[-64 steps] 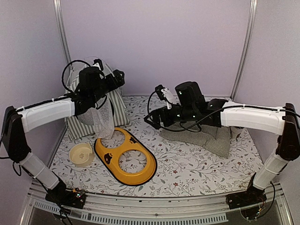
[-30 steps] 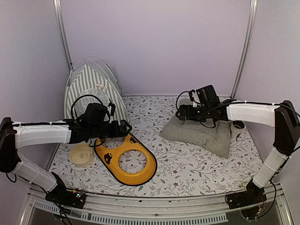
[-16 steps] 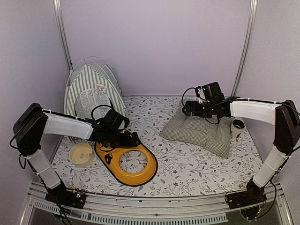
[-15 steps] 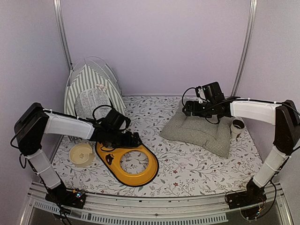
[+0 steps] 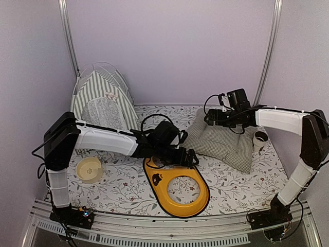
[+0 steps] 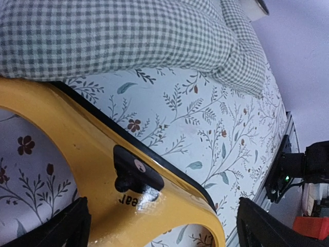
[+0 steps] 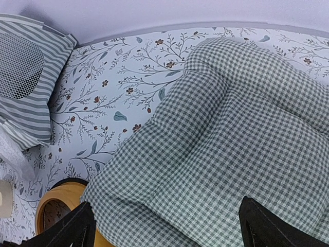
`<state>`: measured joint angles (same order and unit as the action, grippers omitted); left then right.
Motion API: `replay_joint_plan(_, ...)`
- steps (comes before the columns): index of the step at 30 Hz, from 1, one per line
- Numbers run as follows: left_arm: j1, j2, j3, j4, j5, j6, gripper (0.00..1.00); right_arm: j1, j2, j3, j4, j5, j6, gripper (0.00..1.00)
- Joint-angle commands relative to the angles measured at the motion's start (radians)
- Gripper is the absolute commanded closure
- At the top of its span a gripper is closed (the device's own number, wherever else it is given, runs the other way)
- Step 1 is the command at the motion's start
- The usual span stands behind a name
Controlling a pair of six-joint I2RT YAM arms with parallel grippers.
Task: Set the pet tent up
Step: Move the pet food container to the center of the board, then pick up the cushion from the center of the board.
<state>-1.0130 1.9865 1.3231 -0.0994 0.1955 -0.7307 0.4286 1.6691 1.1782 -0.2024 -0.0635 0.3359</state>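
Observation:
The pet tent (image 5: 100,100), green-and-white striped with thin white poles, stands upright in the back left corner; its white mesh flap faces the table. A striped edge of the pet tent (image 7: 25,98) with a round grey mesh window shows in the right wrist view. My left gripper (image 5: 189,157) is open, far from the tent, low over the far end of the yellow two-hole tray (image 5: 177,188). That left gripper (image 6: 162,229) holds nothing; the tray's rim (image 6: 77,139) lies between its fingers. My right gripper (image 5: 209,119) hangs open over the checked cushion (image 5: 223,141).
The checked cushion (image 7: 231,134) fills the right wrist view, and its edge (image 6: 128,36) lies just beyond the tray. A cream bowl (image 5: 88,169) sits at the front left. A white cup (image 5: 259,138) stands right of the cushion. Walls enclose the floral table (image 5: 128,190).
My left arm has swept from the tent to the table's middle, and the yellow tray has slid right and nearer with it. My right gripper moved to the cushion's back edge.

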Motion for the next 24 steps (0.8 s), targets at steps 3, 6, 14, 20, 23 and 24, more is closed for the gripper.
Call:
replay_joint_plan(3,-0.001,-0.132,-0.029,0.008,-0.016,0.036,0.01,-0.007,0.057,0.024,-0.021,-0.009,-0.012,0.01)
replay_joint_plan(6,0.024,-0.213,-0.082,-0.012,-0.048,0.048,0.01,-0.007,0.101,0.069,-0.040,0.009,-0.011,0.01)
replay_joint_plan(14,0.135,-0.396,-0.211,-0.051,-0.103,0.093,0.01,-0.006,0.189,0.080,-0.101,0.189,-0.008,0.01)
replay_joint_plan(20,0.224,-0.445,-0.220,-0.048,-0.070,0.148,0.01,-0.002,0.317,0.099,-0.107,0.169,-0.002,0.00)
replay_joint_plan(23,0.260,-0.449,-0.203,-0.045,-0.057,0.169,0.01,0.014,0.352,0.139,-0.095,0.099,-0.015,0.16)
replay_joint_plan(24,0.271,-0.449,-0.197,-0.042,-0.053,0.174,0.01,0.021,0.353,0.160,-0.093,0.076,-0.022,0.27)
